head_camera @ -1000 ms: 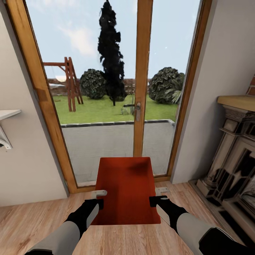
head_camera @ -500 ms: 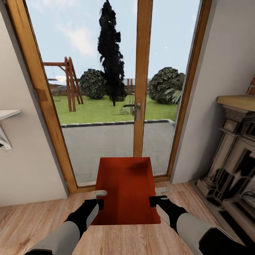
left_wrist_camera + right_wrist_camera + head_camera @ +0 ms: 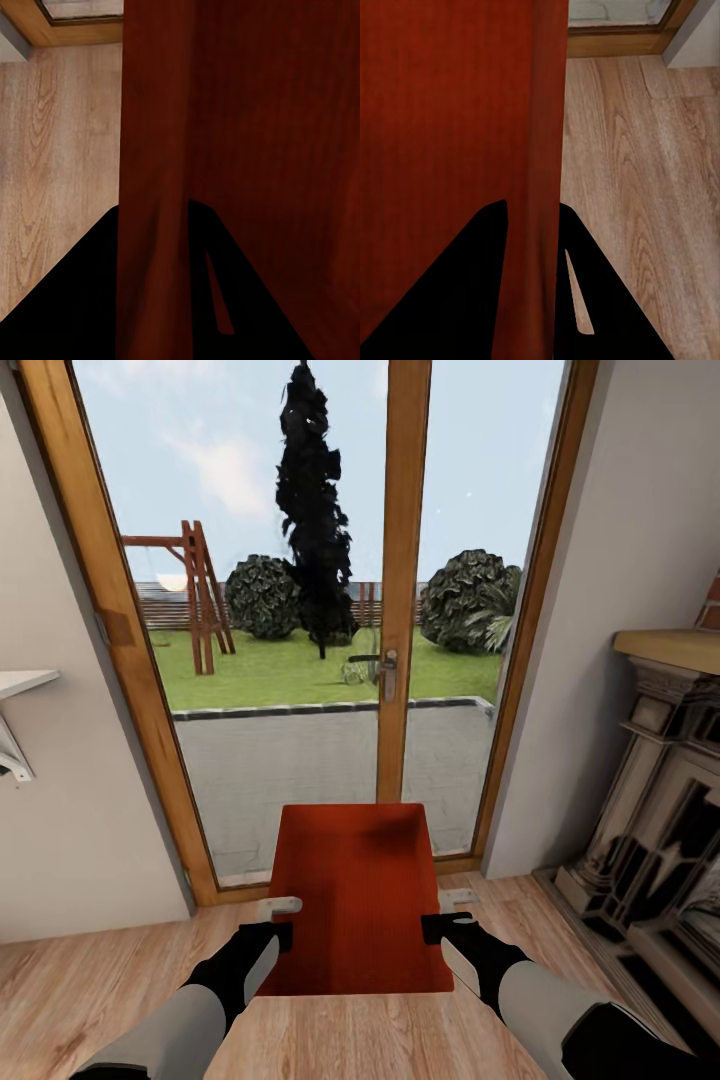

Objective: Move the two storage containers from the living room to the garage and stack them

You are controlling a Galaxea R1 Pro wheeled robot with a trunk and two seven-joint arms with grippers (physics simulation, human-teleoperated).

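The red-orange storage container (image 3: 352,900) hangs between both arms above the wood-plank floor (image 3: 90,980), open top up, long axis pointing away toward the glass door (image 3: 400,580). The left claw (image 3: 268,930) pinches its left wall, the right claw (image 3: 440,927) its right wall.

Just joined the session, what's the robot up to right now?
It holds one red-orange storage container between both arms: left gripper clamped over the left wall, right gripper over the right wall, a finger on each side in the wrist views. It faces the wood-framed glass door, over the plank floor, fireplace on its right.
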